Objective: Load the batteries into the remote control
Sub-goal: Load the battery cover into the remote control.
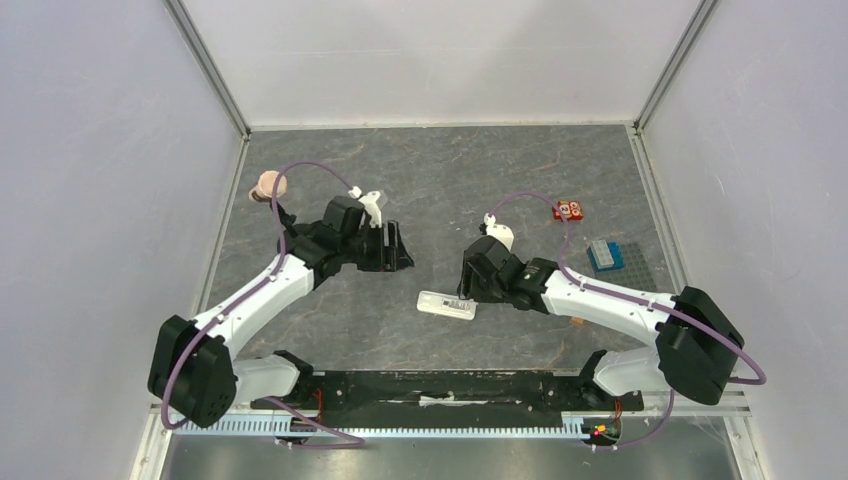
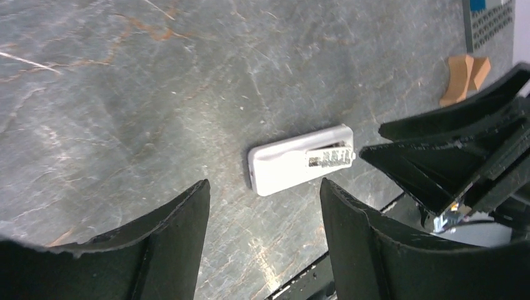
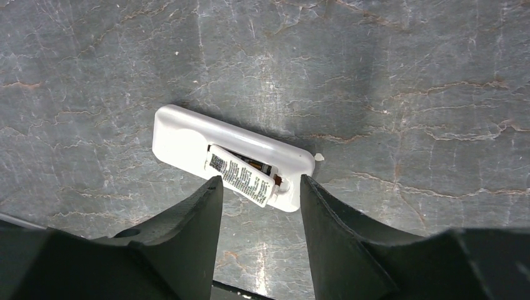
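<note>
The remote control (image 3: pixel 187 139) is seen lying flat on the table (image 1: pixel 480 170), back upward, towards the near side and between the two arms. It is a slim white plastic bar with rounded corners and a smooth, faintly glossy shell. A recessed bay (image 3: pixel 250 167) is cut into the half nearest the right arm. A white oblong piece (image 3: pixel 240 177) covered in fine black print is set crookedly across this bay, one end jutting past the near rim. Something dark is glimpsed beneath it, but what it is cannot be told.

The right gripper (image 3: pixel 259 192) is held low over the bay end. Its black jaws are parted about halfway to either side of the jutting piece, and nothing is clamped. The left gripper (image 2: pixel 264 190) is held well apart from the remote, its jaws spread wide and empty.

Far to the right, a grey perforated tray (image 1: pixel 630 262) is seen with a blue ridged box (image 1: pixel 603 255) standing on it. A small red block (image 1: pixel 568 210) is placed beyond the tray. Two tan wooden pieces (image 2: pixel 465 78) with angled faces are shown touching each other. The table is a dark grey, stone-patterned slab, veined with rust and pale streaks.
</note>
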`<action>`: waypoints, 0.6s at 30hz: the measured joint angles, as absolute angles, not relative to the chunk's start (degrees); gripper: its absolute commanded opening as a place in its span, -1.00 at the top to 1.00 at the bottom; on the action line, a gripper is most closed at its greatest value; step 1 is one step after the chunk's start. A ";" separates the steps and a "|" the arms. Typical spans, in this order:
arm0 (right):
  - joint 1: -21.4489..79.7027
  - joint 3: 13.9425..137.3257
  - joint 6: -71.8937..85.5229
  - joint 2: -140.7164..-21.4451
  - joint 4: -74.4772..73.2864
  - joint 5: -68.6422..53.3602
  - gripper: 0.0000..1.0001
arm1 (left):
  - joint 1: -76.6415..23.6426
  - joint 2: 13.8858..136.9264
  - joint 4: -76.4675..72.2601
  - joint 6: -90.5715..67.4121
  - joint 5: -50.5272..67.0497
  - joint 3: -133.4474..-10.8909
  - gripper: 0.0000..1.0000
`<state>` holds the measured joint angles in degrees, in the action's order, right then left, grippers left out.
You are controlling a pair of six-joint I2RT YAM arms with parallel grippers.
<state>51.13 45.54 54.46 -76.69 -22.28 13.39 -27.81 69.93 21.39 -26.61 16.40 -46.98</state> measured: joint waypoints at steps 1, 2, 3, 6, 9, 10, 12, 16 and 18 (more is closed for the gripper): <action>51.13 45.54 54.48 -76.69 -22.28 13.32 0.03 | -28.58 69.93 21.39 -26.00 16.73 -46.98 -0.40; 51.13 45.54 54.50 -76.69 -22.28 13.21 0.04 | -29.30 69.95 21.41 -25.69 16.91 -46.98 -0.40; 51.13 45.54 54.68 -76.69 -22.31 13.06 0.05 | -30.46 69.97 21.41 -25.36 16.88 -46.98 -0.40; 51.13 45.50 55.11 -76.66 -22.28 12.62 0.06 | -34.15 70.48 21.39 -24.99 16.58 -46.98 -0.39; 51.13 45.17 55.51 -76.66 -22.26 12.19 0.07 | -37.36 71.94 21.32 -25.04 15.49 -46.52 -0.38; 51.13 45.04 55.57 -76.66 -22.26 12.01 0.07 | -38.02 72.40 21.32 -25.04 14.98 -46.28 -0.38; 51.13 44.66 55.88 -76.69 -22.26 11.44 0.06 | -39.16 73.47 21.32 -25.06 13.65 -45.45 -0.38; 51.16 44.38 56.51 -77.12 -22.26 10.55 0.06 | -40.27 75.26 21.28 -25.21 11.57 -43.40 -0.38; 51.13 44.36 56.99 -77.54 -22.09 10.37 0.07 | -40.62 75.90 21.04 -25.50 10.70 -42.54 -0.38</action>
